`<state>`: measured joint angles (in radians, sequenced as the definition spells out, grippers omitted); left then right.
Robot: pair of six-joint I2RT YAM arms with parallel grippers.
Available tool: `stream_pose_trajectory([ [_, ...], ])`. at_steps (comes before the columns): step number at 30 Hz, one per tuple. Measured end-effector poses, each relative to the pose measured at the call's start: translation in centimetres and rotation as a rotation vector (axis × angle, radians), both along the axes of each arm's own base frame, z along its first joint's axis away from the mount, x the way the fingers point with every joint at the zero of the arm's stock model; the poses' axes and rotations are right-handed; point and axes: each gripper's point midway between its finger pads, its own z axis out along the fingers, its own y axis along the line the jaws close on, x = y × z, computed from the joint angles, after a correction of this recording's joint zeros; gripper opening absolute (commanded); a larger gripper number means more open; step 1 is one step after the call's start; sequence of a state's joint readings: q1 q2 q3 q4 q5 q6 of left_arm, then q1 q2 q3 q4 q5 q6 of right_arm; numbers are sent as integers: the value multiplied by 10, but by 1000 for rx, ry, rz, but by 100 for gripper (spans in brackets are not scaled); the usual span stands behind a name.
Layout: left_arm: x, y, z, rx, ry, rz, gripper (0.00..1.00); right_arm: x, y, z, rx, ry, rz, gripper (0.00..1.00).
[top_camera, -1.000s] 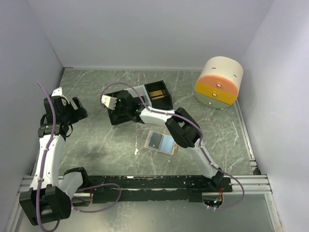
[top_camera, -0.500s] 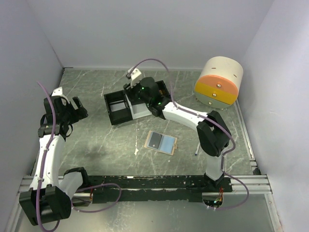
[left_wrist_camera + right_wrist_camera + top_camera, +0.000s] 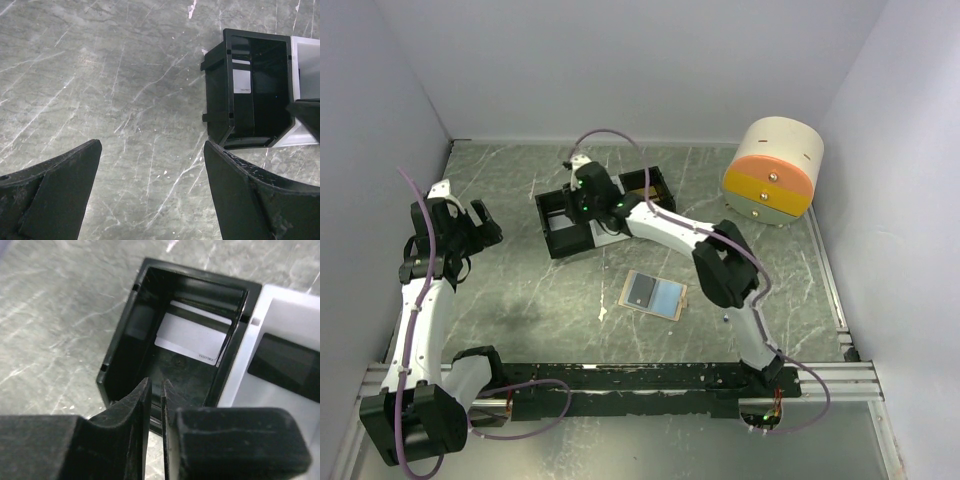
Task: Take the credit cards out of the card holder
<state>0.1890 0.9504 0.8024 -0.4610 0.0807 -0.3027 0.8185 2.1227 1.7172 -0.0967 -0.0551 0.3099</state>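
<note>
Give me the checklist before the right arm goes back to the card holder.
1. Right hand empty: ok. Its fingers are nearly closed, with nothing between them.
2. White card dropped off: ok. It lies in the tray's black compartment.
3. Dark card dropped off: ok. It lies in the white compartment.
4. Card holder accessible: ok. It lies open, apart from the tray.
5. Holder emptied: cannot tell. A dark rectangle on its left half may be a card.
6. Left hand out of the way: ok. It is open, far to the left.
</note>
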Motion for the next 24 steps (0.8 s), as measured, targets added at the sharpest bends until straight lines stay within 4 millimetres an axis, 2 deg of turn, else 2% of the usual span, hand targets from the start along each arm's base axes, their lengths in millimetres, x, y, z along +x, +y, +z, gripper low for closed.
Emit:
stream_pose_trajectory([
  [4, 0, 0, 0, -1, -1, -2, 95, -1, 13, -34, -107, 39, -21, 10],
  [10, 0, 0, 0, -1, -1, -2, 95, 4, 24, -65, -215, 46, -56, 7],
  [17, 0, 0, 0, -1, -1, -3, 95, 12, 29, -86, -280, 46, -66, 6],
  [24, 0, -1, 0, -1, -1, -3, 95, 7, 30, -103, -328, 45, -64, 6],
])
